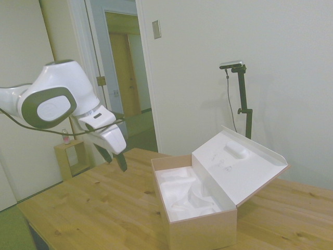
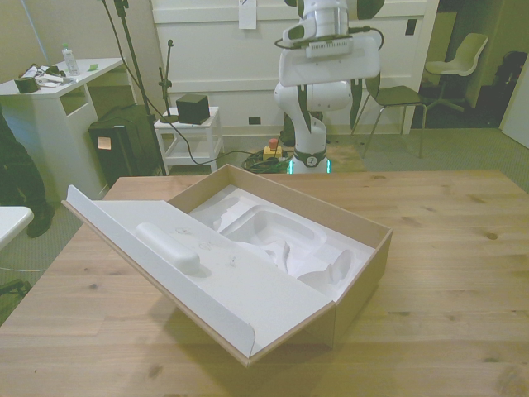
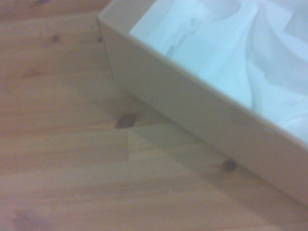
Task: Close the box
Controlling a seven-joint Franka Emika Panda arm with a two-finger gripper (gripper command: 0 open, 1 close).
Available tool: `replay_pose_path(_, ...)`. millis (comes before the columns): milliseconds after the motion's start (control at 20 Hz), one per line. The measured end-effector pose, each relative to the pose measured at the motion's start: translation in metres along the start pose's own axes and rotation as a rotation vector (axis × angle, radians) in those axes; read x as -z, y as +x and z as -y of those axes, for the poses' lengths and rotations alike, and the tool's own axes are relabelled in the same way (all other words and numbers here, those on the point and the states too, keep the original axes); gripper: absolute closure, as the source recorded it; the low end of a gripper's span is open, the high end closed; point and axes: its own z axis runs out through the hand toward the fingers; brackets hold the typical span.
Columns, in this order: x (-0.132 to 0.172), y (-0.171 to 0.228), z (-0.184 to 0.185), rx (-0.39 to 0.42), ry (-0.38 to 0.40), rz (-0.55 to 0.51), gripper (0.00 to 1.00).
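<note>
The box (image 1: 195, 229) stands open on the wooden table (image 1: 88, 208), tan-pink outside with a white moulded lining. Its hinged lid (image 1: 239, 166) leans back and outward, white side up. In the front view the box (image 2: 364, 277) sits mid-table, its lid (image 2: 190, 265) hanging toward the front view's left. My gripper (image 1: 114, 158) hovers high above the table, well clear of the box's end away from the lid, fingers open and empty. It appears in the front view as the gripper (image 2: 329, 93), above the table's far edge. The wrist view catches a corner of the box (image 3: 192, 110) and bare wood.
A small wooden cube shelf (image 1: 73, 156) stands on the floor beyond the table. Behind the table's far edge are a white cart (image 2: 188, 132) and a chair (image 2: 397, 98). Bare wood (image 2: 455, 248) lies to the box's side at the front view's right.
</note>
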Motion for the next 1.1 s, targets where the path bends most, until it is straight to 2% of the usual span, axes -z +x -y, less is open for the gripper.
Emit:
replay_pose_path(250,0.017,0.045,0.003,-0.064,0.03,-0.039,0.0)
replay_pose_path(750,0.066,0.175,0.032,-0.168,0.081,-0.102,0.0)
replay_pose_path(1100,0.057,0.231,0.058,-0.201,0.066,-0.135,0.0)
